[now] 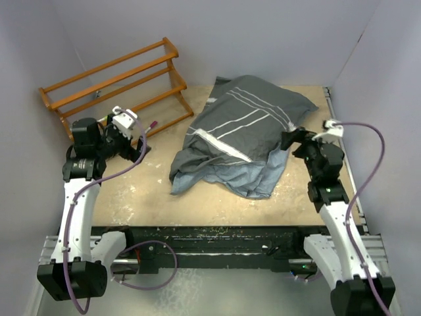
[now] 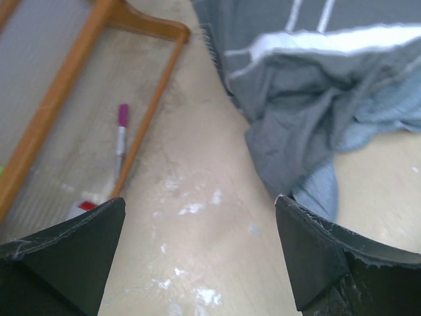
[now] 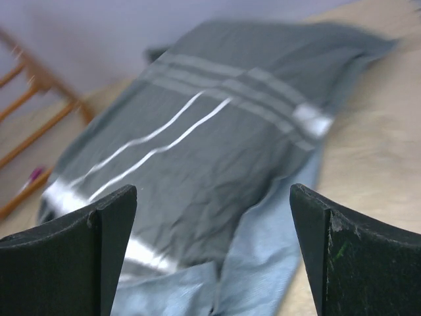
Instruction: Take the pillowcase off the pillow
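While the surface (image 1: 131,197) carries the pillowcase (image 1: 245,128) right of centre, its long axis runs near-left to far-right, with the loose blue-grey mouth at the near end. No pillow shows; probably inside. Right end effector (image 3: 214,191) is nearer, just beside the right edge, fingers apart. Left end effector (image 2: 199,201), also apart, is well off left.

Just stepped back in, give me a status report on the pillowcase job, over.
Left gripper open, empty. Right gripper open, empty, beside pillowcase. Pillowcase crumpled mid-table, pillow not visible. Wooden rack far left, not blocking.
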